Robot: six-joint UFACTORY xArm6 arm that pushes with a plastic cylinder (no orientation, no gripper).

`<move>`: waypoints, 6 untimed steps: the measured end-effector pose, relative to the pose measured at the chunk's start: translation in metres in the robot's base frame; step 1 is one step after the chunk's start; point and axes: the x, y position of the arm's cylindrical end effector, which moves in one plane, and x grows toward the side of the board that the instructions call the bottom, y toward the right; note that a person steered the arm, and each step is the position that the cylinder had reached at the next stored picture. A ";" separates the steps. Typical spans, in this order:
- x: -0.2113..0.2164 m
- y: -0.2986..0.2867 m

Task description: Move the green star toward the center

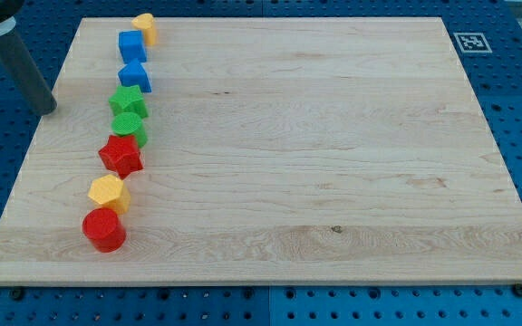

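The green star (127, 100) lies on the wooden board (315, 154) near its left side, in a column of blocks. Just below it sits a green round block (130, 129), touching it. Just above it is a blue block (136, 77). My tip (49, 110) is at the view's far left, at the board's left edge, well to the left of the green star and apart from every block.
The column holds, from the top, a yellow block (145, 28), a blue block (131, 45), then lower down a red star (121, 156), a yellow hexagon (109, 193) and a red cylinder (104, 229). A marker tag (470, 42) sits at the top right.
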 end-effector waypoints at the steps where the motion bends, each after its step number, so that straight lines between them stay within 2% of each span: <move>1: 0.000 0.031; 6: 0.004 0.208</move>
